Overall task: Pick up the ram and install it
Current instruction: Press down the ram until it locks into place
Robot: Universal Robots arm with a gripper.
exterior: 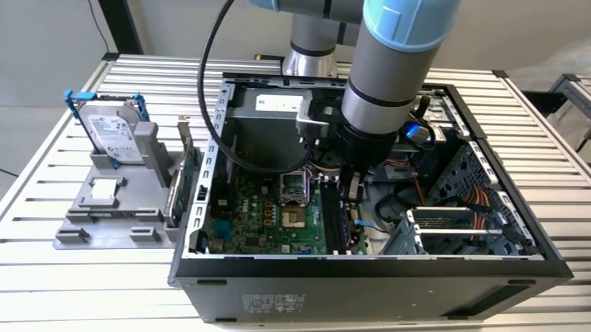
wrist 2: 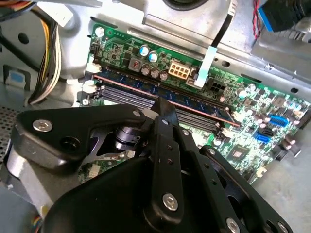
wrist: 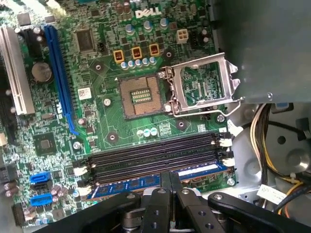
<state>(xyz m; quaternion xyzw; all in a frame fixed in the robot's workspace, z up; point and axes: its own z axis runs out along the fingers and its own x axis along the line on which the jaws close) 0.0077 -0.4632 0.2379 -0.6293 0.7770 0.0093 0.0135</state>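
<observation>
The exterior view looks down from high and in front of the open computer case, far enough back to take in the whole case, the slatted table and the arm descending to the gripper. Both wrist views sit close above the gripper, looking past its black linkage at the motherboard just beneath. The first wrist view faces across the memory slots toward the processor socket; the second wrist view faces the opposite way, over the same slots toward the case wall. All three views share the motherboard's slot area beneath the gripper.
</observation>
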